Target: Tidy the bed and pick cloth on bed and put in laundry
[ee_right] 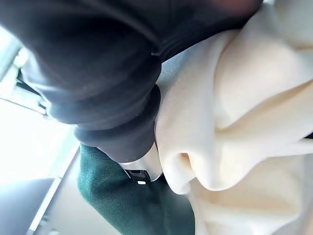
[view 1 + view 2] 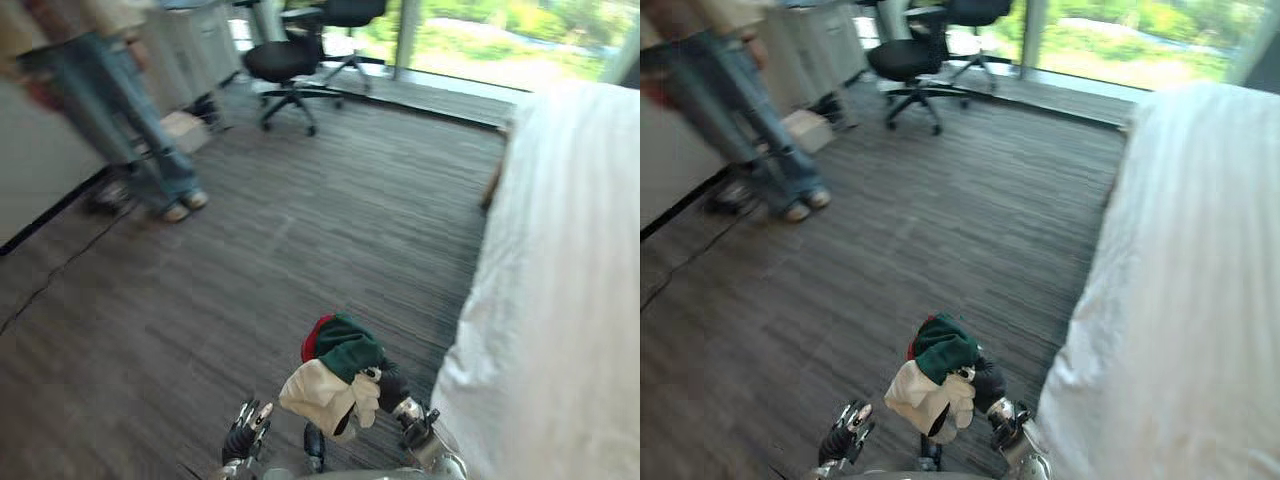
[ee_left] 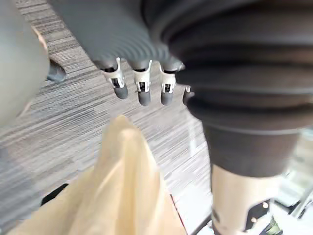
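Note:
A bundle of cloth [image 2: 335, 370], green and red on top with cream below, hangs above the dark floor just left of the bed's corner. My right hand [image 2: 392, 388] is shut on it from the right. The right wrist view shows the cream cloth [image 1: 244, 122] and the green cloth [image 1: 127, 205] pressed close against that hand. My left hand [image 2: 245, 432] is low beside the bundle, its fingers [image 3: 142, 90] straight and holding nothing. Cream cloth [image 3: 127, 186] shows past them. The white bed [image 2: 570, 280] runs along the right side.
A person in jeans [image 2: 130, 120] stands at the far left by grey cabinets [image 2: 190, 45]. A black office chair [image 2: 285, 65] sits by the window at the back. A small box [image 2: 185, 130] lies on the floor near the cabinets.

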Controlling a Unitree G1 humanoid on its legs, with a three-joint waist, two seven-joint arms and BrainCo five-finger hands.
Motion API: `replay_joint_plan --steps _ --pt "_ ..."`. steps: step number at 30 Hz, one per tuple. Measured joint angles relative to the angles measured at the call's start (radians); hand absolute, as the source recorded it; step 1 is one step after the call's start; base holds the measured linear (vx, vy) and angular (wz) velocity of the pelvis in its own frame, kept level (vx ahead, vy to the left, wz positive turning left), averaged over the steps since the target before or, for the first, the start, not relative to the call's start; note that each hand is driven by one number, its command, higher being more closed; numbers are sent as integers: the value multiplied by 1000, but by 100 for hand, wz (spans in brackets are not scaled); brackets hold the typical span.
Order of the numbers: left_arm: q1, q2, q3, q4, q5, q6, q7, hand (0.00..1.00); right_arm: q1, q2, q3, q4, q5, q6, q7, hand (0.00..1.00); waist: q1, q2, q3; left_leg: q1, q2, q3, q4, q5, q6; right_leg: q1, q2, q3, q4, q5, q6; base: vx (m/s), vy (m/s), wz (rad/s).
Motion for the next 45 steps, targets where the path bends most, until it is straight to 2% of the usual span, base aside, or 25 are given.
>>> replay_joint_plan --steps 1,2,3,5,6,7,8,9,10,11,13,16,17,18,19,21,23,24,26,27,28,30,31,37,45 --pt "-6 -11 -7 1 0 10 0 0 -14 -21 1 -2 -1 -11 0 100 -11 27 4 -10 4 -5 -11 -5 2 -22 4 13 41 -22 -8 180 70 263" --pt "-14 -5 -1 3 -7 13 0 0 -35 -25 4 -1 0 -14 -1 100 -31 1 -7 -35 22 66 26 -15 14 8 86 55 -153 -46 5 129 8 277" --pt "-44 29 13 7 -6 13 -7 0 -43 -25 7 -35 7 -33 -2 100 -33 -37 8 -78 35 221 161 -68 1 75 123 -27 -338 11 38 117 -18 248" --pt "-79 15 8 18 16 24 -31 0 -65 -45 -34 -17 23 -54 -41 100 -43 22 45 -73 78 357 270 -111 8 114 110 -150 -223 1 58 148 104 251" --pt "-63 13 -1 7 25 23 -49 0 -57 -49 -39 -15 30 -56 -62 100 -51 39 49 -45 55 312 254 -124 -4 126 75 -178 -109 -17 60 263 255 265" --pt "-36 25 -21 -2 31 21 -65 0 -52 -51 -26 -24 31 -61 -74 100 -39 28 43 -13 10 215 221 -149 -50 145 34 -164 -28 -86 94 201 221 188" --pt "-32 36 -26 1 31 23 -65 0 -52 -49 -22 -26 33 -64 -74 100 -30 17 41 -4 -18 183 211 -154 -56 136 9 -144 9 -103 87 195 252 188" --pt "-31 47 -31 5 32 29 -66 0 -59 -43 -18 -27 43 -84 -75 100 -24 -15 36 5 -76 111 198 -168 -56 100 -60 -111 121 -118 37 126 146 204" --pt "-31 48 -42 6 34 37 -69 0 -60 -39 -18 -28 52 -119 -85 100 -26 -18 36 9 -132 16 185 -178 -46 63 -114 -52 299 -150 -96 144 142 226" --pt "-29 50 -63 6 34 37 -70 0 -60 -39 -18 -28 53 -140 -91 100 -29 -17 37 20 -165 -35 161 -170 -65 7 -120 55 402 -171 -134 124 80 213" --pt "-19 56 -110 6 31 37 -72 0 -44 -39 -8 -29 54 -175 -116 100 -39 -2 43 61 -221 -175 97 -137 -96 -114 -40 269 486 -195 -93 115 47 200" --pt "-14 76 -155 0 -15 39 -74 0 0 -59 -10 -68 40 -214 -159 100 -56 15 40 105 -270 -378 -7 -89 -140 -264 31 372 434 -206 -71 204 14 206" --pt "-16 73 -153 -1 -28 39 -75 0 11 -67 -14 -74 24 -218 -164 100 -61 23 38 117 -267 -400 -30 -112 -148 -292 57 400 393 -205 -70 224 -20 184" --pt "-20 76 -149 -1 -38 43 -76 0 25 -70 -22 -76 1 -218 -173 100 -81 17 41 115 -241 -363 -3 -174 -198 -316 81 446 316 -201 -62 326 -143 247" --pt "-38 87 -152 -9 -58 47 -90 0 72 -67 -36 -110 -30 -224 -185 100 -116 32 41 75 -198 -342 79 -146 -121 -351 112 497 237 -186 -23 336 -144 255" --pt "-47 84 -151 -43 -82 55 -92 0 116 -64 -50 -109 -54 -221 -203 100 -116 16 34 96 -242 -488 56 -111 -80 -414 153 647 213 -178 -29 334 -125 238" --pt "-44 83 -154 -63 -87 55 -113 0 146 -83 -46 -105 -77 -224 -202 100 -118 28 37 134 -256 -628 55 -109 -85 -477 203 744 228 -170 -18 325 -123 243" --pt "-30 85 -152 -62 -87 57 -115 0 143 -84 -40 -76 -91 -224 -199 100 -99 26 39 178 -262 -682 54 -118 -100 -494 212 765 228 -142 -7 332 -139 211" --pt "10 82 -148 -68 -90 54 -114 0 134 -70 -32 -27 -115 -224 -206 100 -67 32 29 234 -268 -745 59 -130 -123 -500 213 747 187 -75 -24 313 -155 164" --pt "35 88 -147 -87 -100 52 -112 0 136 -66 -16 -24 -126 -225 -225 100 -64 14 4 251 -276 -755 62 -140 -139 -496 197 710 143 -18 -31 417 -200 195" --pt "57 90 -138 -114 -105 49 -112 0 139 -57 -4 -24 -130 -230 -243 100 -62 -14 -13 264 -295 -747 79 -151 -160 -471 175 667 70 96 -53 378 -177 188" --pt "66 27 -114 -129 -105 53 -107 0 138 -70 -13 -20 -132 -237 -299 100 -46 33 -12 199 -267 -662 268 -178 -234 -371 142 585 -8 109 -57 324 -86 141" --pt "22 97 -181 -115 -66 121 -65 0 127 -53 -198 144 -198 -289 -415 100 -83 11 -9 157 -83 -311 -134 57 -249 -79 101 408 -305 141 27 174 -14 50" --pt "17 96 -176 -97 -52 122 -65 0 109 -53 -199 186 -203 -292 -414 100 -82 10 -9 161 -83 -315 -136 59 -250 -74 99 397 -303 140 29 0 0 2" --pt "-48 80 -39 121 288 197 30 0 -47 -32 -301 624 -342 -190 -418 100 -73 -11 -23 237 -81 -313 -175 69 -265 -19 98 390 -296 122 30 1 -1 1"
